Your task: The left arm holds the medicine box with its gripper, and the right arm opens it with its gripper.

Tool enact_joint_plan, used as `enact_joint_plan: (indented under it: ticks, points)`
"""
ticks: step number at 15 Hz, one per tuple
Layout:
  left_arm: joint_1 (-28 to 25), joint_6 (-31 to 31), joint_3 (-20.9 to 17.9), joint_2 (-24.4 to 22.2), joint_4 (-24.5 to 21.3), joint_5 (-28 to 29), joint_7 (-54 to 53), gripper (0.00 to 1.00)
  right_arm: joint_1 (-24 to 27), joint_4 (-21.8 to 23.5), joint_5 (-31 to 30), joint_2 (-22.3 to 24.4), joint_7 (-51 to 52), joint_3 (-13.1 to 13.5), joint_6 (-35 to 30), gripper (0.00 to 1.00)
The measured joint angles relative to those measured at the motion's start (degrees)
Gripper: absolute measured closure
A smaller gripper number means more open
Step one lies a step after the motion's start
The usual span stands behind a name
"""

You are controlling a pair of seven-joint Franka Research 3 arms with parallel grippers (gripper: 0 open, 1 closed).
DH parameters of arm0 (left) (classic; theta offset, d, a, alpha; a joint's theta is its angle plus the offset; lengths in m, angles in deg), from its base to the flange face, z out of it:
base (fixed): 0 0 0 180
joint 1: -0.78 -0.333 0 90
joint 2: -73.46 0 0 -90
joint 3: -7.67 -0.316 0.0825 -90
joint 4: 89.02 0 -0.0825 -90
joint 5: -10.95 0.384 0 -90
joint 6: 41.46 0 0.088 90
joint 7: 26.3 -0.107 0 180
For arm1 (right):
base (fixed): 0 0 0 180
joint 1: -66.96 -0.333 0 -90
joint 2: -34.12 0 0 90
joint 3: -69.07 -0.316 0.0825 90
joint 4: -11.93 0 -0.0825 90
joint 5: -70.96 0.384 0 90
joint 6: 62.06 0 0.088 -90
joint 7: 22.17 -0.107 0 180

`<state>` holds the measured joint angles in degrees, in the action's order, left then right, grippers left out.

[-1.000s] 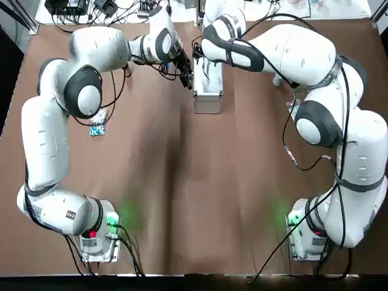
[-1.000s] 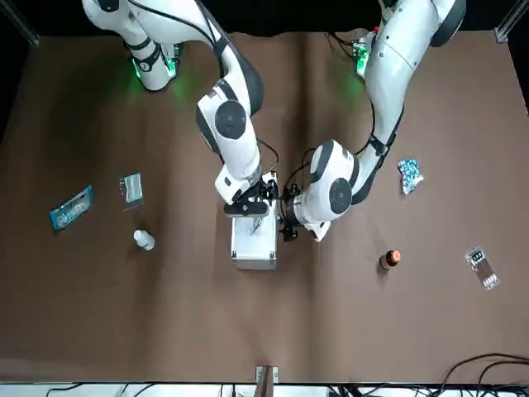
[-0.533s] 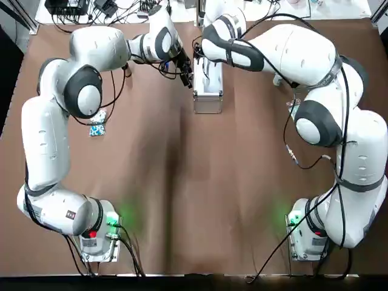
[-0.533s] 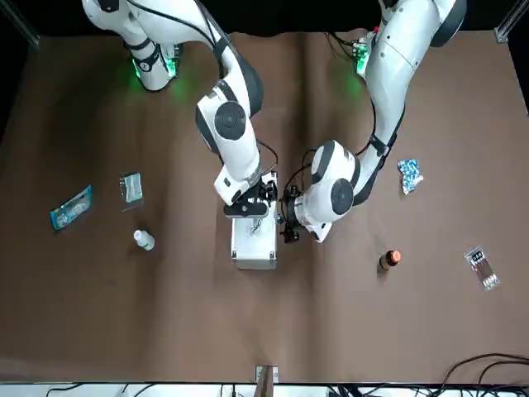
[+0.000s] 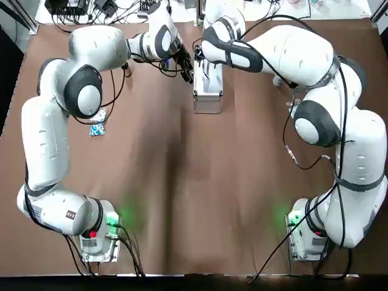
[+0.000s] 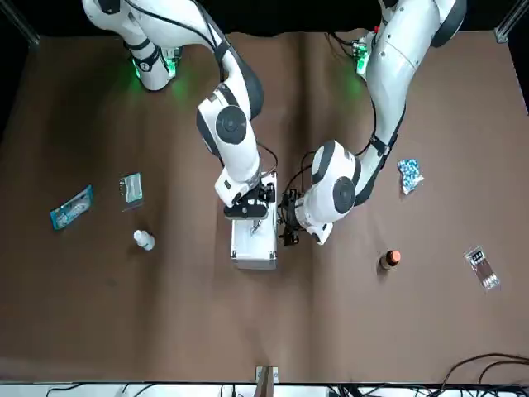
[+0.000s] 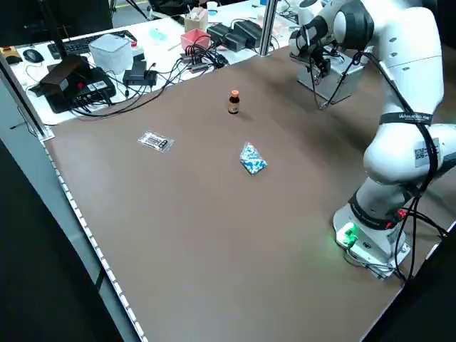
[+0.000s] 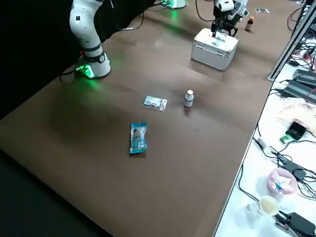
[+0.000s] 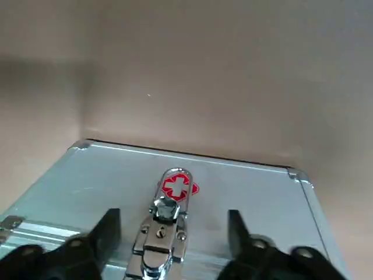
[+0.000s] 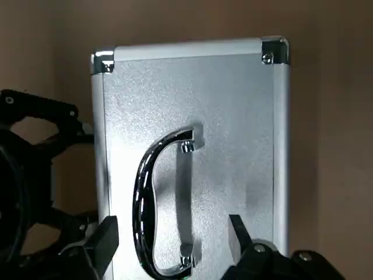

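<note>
— Even overhead light falls on the brown table [image 5: 242,182]; we see green glow [image 5: 124,213] pooling beside both arm bases [image 5: 97,242].
— Soft shadows down its middle. Glare brightens the medicine box [image 8: 213,47]; beyond the table's edge, perhaps unlit, blackness.

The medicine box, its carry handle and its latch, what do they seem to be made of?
Medicine box: likely aluminium, matte pebbled silver panels with brighter edge rails and riveted corner caps. Carry handle: probably chromed metal, mirror-bright highlights. Latch: polished metal too, shiny and reflective.
</note>
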<state>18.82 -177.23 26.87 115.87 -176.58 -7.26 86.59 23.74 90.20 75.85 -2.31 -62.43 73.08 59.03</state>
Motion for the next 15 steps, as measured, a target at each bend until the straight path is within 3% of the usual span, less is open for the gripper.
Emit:
enact_joint_plan:
  ticks: [2,6,8,15]
  points:
    - [0.05,-0.07,-0.02,0.03,0.0,0.39,0.0,0.29,0.0,0.0,-0.02,-0.09,0.0,0.0,-0.11,0.17]
    - [0.18,1.22,0.09,-0.22,-0.2,1.33,0.26,0.64,0.0,0.01,-0.02,-0.28,0.0,0.01,-0.16,0.18]
    - [0.13,1.35,0.02,-0.24,-0.35,1.43,1.12,0.7,0.0,0.01,-0.02,-0.33,0.0,0.03,-0.19,0.18]
    - [0.12,1.38,0.02,-0.26,-0.35,1.44,1.32,0.7,0.0,0.01,-0.03,-0.33,0.0,0.17,-0.21,0.18]
